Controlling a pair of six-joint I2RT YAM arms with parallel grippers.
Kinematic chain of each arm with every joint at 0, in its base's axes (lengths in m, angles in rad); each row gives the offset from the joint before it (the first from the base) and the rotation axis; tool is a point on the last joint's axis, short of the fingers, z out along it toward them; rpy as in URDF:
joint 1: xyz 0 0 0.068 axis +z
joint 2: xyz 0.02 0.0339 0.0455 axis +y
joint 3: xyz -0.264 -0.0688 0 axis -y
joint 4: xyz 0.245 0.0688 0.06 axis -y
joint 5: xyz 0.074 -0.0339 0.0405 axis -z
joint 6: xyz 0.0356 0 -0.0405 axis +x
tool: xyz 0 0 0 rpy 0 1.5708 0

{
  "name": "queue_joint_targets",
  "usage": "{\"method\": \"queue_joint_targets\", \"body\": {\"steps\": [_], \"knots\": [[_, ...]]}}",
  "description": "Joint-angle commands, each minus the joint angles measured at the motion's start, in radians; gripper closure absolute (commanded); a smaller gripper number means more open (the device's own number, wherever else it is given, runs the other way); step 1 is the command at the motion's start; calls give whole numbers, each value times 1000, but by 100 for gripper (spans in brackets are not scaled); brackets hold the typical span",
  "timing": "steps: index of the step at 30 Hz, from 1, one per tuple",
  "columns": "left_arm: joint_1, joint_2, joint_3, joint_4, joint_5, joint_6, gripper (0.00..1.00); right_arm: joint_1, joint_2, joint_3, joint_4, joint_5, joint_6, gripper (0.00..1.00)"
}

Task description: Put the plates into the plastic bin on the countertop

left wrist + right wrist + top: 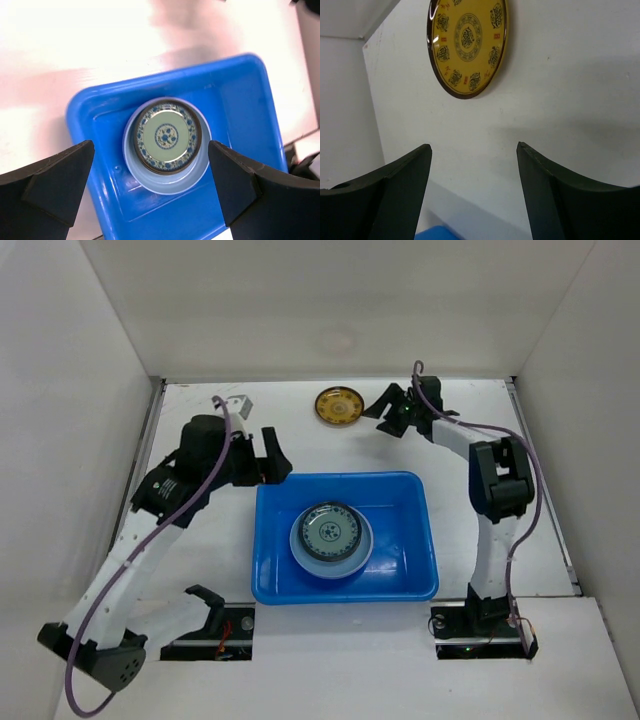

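right gripper point(473, 146) gapes near amber plate point(467, 45); glyphs legible only by wrist camera

You see a teal-and-white plate point(331, 532) stacked flat on a light-blue plate point(170, 184) inside the blue bin point(262, 540). An amber plate point(339, 405) lies flat on the white countertop point(560, 530) beyond it.

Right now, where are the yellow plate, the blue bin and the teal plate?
yellow plate point(339, 405): top external view, on its centre.
bin point(402, 540): top external view, on its bare floor, right side.
teal plate point(167, 136): left wrist view, on its centre medallion.
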State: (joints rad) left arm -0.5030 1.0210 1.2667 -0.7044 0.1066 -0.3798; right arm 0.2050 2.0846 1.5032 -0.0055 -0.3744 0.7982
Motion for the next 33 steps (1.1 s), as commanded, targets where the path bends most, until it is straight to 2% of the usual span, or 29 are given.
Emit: {"method": "queue_joint_targets", "body": {"steps": [1, 12, 22, 26, 33], "knots": [[62, -62, -26, -36, -2, -50, 0, -5, 60, 100, 130, -93, 94, 26], [175, -153, -67, -84, -1, -117, 0, -26, 281, 198, 282, -135, 375, 29], [221, -209, -50, -164, -13, -169, 0, -19, 414, 328, 282, -115, 473, 35], [249, -237, -49, -196, -15, -186, 0, -2, 465, 376, 282, -104, 509, 48], [287, -285, -59, -245, -16, -205, 0, 17, 525, 423, 302, -101, 553, 85]]}}
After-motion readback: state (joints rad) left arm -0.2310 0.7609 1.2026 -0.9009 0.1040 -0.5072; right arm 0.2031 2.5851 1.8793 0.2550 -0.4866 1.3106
